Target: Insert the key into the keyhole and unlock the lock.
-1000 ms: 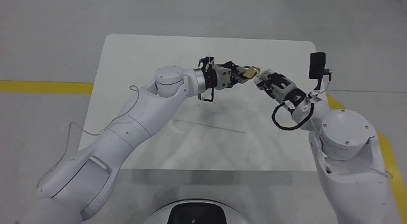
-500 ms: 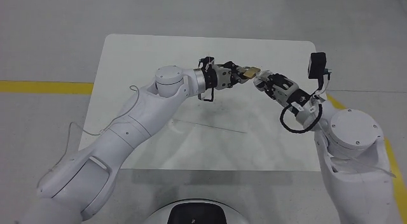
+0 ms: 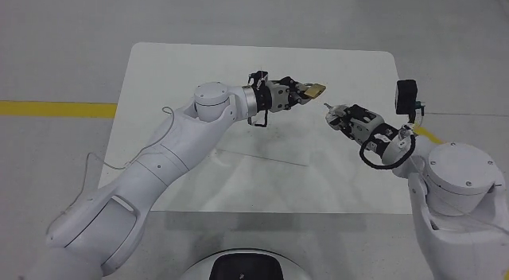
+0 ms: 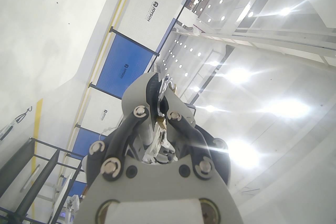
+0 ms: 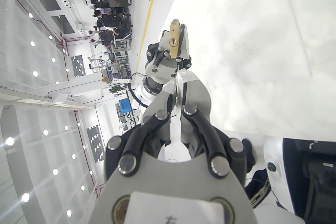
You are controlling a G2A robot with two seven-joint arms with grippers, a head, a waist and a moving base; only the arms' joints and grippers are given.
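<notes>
While both arms hang over the white table [image 3: 175,81], left gripper [image 3: 305,91] and right gripper [image 3: 332,113] face each other, near but not touching. Left jaws are clamped on the brass lock [image 3: 316,89], held above the tabletop. Right jaws pinch the key [image 5: 178,87] edge-on. Keyhole [image 5: 173,41] faces the key, key tip still outside it.

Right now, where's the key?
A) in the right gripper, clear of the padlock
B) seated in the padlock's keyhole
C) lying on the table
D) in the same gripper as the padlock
A: the key is pinched in the right gripper, with a gap of open air between it and the padlock that the left gripper holds; the keyhole faces it, empty.
</notes>
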